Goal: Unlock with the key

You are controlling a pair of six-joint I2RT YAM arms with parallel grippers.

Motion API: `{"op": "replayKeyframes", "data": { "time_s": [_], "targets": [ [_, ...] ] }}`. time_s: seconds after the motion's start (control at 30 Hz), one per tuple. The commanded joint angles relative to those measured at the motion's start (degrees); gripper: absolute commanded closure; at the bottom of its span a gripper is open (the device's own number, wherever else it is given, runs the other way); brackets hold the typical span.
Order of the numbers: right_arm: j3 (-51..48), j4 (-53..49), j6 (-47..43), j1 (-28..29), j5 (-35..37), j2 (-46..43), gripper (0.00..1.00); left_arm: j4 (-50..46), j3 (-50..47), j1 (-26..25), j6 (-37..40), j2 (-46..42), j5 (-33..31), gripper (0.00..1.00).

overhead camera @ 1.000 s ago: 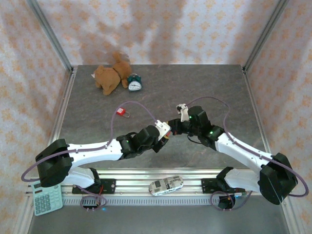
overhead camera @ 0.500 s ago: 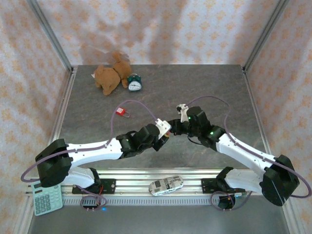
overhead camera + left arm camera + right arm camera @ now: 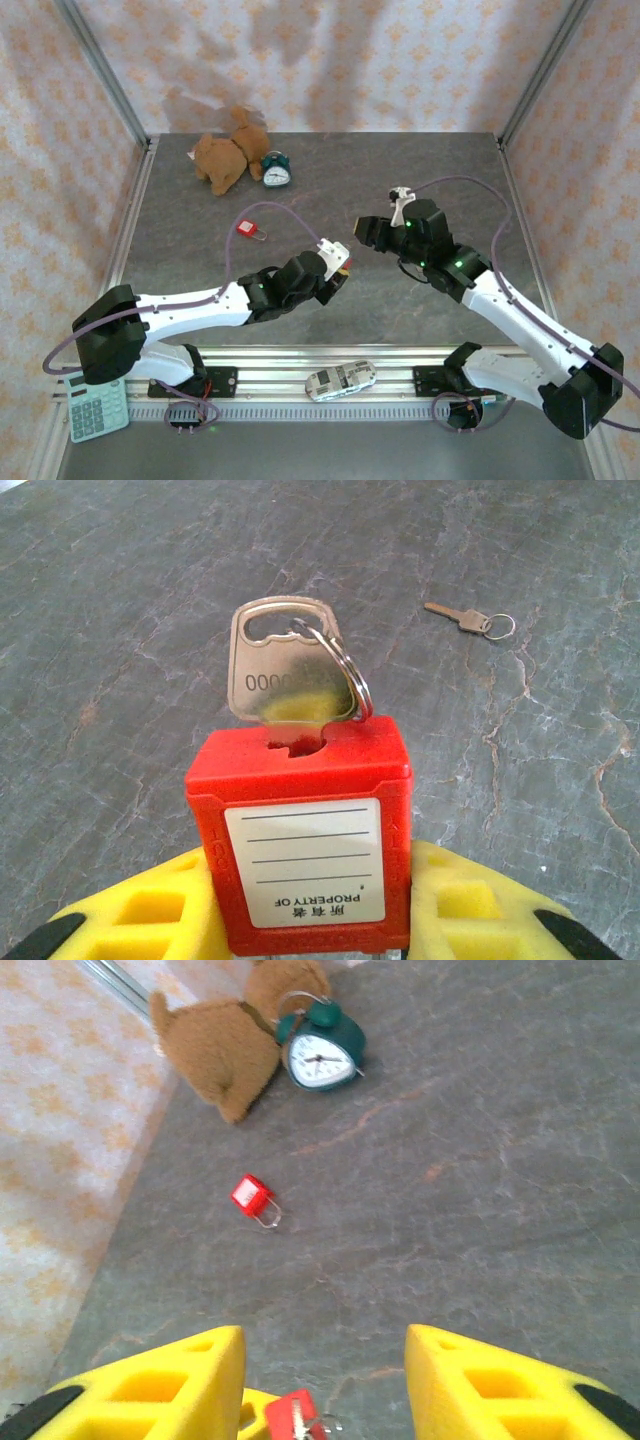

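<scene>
Altogether two padlocks, two keys. The left tool (image 3: 310, 925) clamps the keyed padlock (image 3: 300, 840) with inserted key (image 3: 285, 670); spare padlock (image 3: 250, 1195) and spare key (image 3: 460, 617) lie beyond. The right tool (image 3: 325, 1380) gapes empty.

**Right tool (image 3: 364, 228) after release.** Its jaws, closed a second ago right against the red padlock (image 3: 300, 845) where the key (image 3: 285, 675) sits in the lock, now stand apart. The tool no longer touches the padlock. In the top view it lies clear of it, up and to the right. The right arm (image 3: 500, 300) swings outward from the padlock along with the tool, and its cable loop (image 3: 460, 182) shifts the same way. From the right wrist, the padlock now appears low between the spread yellow fingers (image 3: 160, 1380).
</scene>
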Motion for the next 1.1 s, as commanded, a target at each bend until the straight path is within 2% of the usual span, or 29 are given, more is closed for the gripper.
{"op": "replayKeyframes", "data": {
  "time_s": [0.0,0.17,0.3,0.43,0.63,0.77,0.87,0.97,1.07],
  "targets": [
    [0.3,-1.8,0.0,-0.2,-0.3,2.7,0.55,1.4,0.0,-0.2,0.4,-0.6,-2.6,0.79],
    [-1.8,0.4,0.2,0.0,-6.6,7.3,0.56,1.0,0.8,-0.3,1.7,-1.3,-4.4,0.8],
    [-3.8,0.3,0.0,0.0,-5.9,5.9,0.56,1.3,0.8,-0.3,2.2,-1.9,-5.1,0.79],
    [-2.5,-3.0,-1.7,-0.7,-2.0,2.1,0.56,0.8,1.3,-0.5,3.7,-1.3,-6.6,0.79],
    [-3.0,-2.7,-0.3,-4.5,3.3,-3.6,0.53,-4.2,6.4,-3.5,14.2,1.6,-19.8,0.8],
    [-4.2,-2.0,0.1,-7.7,2.6,-6.5,0.53,-0.8,7.8,-7.2,25.6,5.9,-32.6,0.8],
    [-4.9,-1.5,-0.6,-9.1,0.8,-8.7,0.52,7.8,7.2,-9.9,38.5,10.7,-42.9,0.8],
    [-5.7,-1.0,-0.9,-9.7,-1.4,-9.8,0.52,24.7,4.5,-11.6,54.3,16.3,-50.6,0.81],
    [-6.9,-0.8,-1.0,-9.7,-2.9,-10.9,0.53,44.9,1.7,-12.7,69.8,21.9,-54.1,0.81]
  ]
}}
